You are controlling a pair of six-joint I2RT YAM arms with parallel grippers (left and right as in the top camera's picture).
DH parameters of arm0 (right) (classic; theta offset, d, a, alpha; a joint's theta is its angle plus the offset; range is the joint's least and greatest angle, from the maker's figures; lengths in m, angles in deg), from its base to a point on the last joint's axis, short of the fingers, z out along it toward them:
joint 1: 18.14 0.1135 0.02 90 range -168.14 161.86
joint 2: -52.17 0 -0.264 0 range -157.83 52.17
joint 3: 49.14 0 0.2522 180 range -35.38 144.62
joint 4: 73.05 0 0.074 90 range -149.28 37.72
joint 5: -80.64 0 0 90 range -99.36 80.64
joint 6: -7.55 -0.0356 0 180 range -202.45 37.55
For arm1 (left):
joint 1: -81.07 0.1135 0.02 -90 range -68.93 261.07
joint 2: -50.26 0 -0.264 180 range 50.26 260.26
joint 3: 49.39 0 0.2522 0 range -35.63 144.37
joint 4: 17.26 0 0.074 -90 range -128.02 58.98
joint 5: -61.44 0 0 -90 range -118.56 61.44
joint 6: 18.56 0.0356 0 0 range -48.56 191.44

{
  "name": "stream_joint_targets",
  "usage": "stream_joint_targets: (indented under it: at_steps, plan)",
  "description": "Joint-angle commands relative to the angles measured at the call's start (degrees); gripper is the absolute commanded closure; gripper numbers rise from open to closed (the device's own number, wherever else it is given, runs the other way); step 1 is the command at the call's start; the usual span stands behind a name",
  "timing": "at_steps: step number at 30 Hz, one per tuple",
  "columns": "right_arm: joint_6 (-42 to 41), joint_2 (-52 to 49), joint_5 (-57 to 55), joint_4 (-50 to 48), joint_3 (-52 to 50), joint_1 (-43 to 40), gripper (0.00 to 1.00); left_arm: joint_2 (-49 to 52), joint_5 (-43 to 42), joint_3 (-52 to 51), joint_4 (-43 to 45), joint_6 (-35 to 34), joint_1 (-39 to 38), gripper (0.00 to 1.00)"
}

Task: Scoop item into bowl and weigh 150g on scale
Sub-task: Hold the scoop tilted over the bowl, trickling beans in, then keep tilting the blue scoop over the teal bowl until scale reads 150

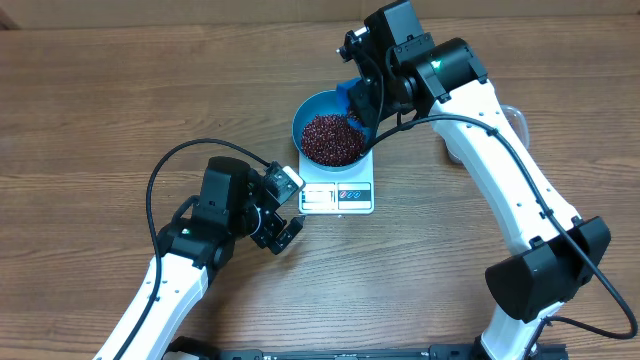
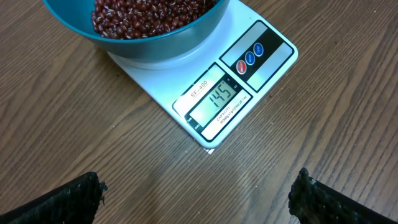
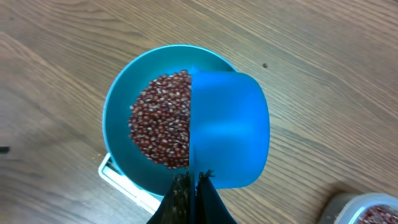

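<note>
One bowl (image 3: 117,118) of beans (image 1: 333,140) sits on one scale (image 1: 337,197); right pincer (image 3: 193,180) grasps one scoop (image 3: 230,130), left pincer (image 1: 287,210) gapes released.

**Wood-grain table and the objects resting directly on it**

The brown wood-grain table (image 1: 100,90) fills the background of every view. A flat white square kitchen scale (image 1: 338,196) lies on it, just ahead of the left gripper (image 1: 292,208) and partly beneath the right gripper (image 3: 191,194). The scale's display panel and buttons face the left gripper, and the display reads 145. A clear plastic tub (image 3: 365,211) stands on the table off to one side of the right gripper, apart from the scale and cut off by the frame edge.
</note>
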Motion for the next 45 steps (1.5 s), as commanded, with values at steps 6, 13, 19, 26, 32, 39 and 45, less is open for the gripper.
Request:
stream_joint_targets:
  at_steps: [6, 13, 19, 26, 32, 39, 45]
  plan:
    - [0.0, 2.5, 6.6, -0.2, 0.7, -1.8, 0.96, 0.5, -0.1, -0.3, 0.0, 1.1, 0.2, 0.0]
    - [0.1, 2.5, 8.8, -0.2, 0.7, -2.3, 0.96, 0.5, -0.1, -0.3, 0.0, 1.1, 0.2, 0.0]
    - [0.1, 2.5, 8.8, 0.0, 0.7, -2.3, 0.96, 0.5, -0.1, -0.3, 0.0, 1.1, 0.2, 0.0]
    - [0.1, 2.5, 8.8, 0.0, 0.7, -2.3, 0.96, 0.5, -0.1, -0.3, 0.0, 1.1, 0.2, 0.0]
    - [0.1, 2.5, 8.7, 0.0, 0.7, -2.3, 0.96, 0.5, -0.1, -0.3, 0.0, 1.1, 0.2, 0.01]
    - [-0.3, 2.5, 4.1, -0.3, 0.7, -1.6, 0.96, 0.5, -0.1, -0.3, 0.0, 1.1, 0.2, 0.01]
    - [-0.4, 2.5, 0.1, -0.4, 0.7, -0.2, 0.96, 0.5, -0.1, -0.3, 0.0, 1.1, 0.2, 0.01]
